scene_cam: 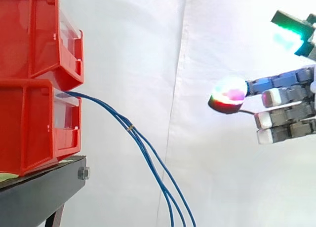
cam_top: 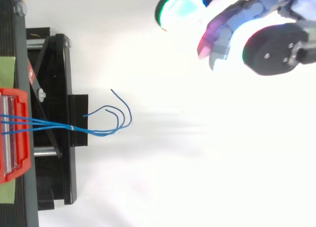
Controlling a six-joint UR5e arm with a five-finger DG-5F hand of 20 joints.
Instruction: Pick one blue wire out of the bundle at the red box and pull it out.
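Blue wires (scene_cam: pixel 129 129) spill from the lower red box (scene_cam: pixel 34 123) toward 5 o'clock, their tips cut off at the side view's bottom edge. Robot hand (scene_cam: pixel 285 113) out at their 3 o'clock, fingers stretched loose, gripping nothing, well apart from the wires.

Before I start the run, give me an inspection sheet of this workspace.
Surface: black stand, carrying the bins.
Job's things: two stacked red bins; blue wires leave the lower one and hang down.
Clutter: green tape on the stand.
Hand: hand open, holding nothing, well apart from the wires.
Cables: a tie binds the wires near the bin.
Surroundings: white curtain.
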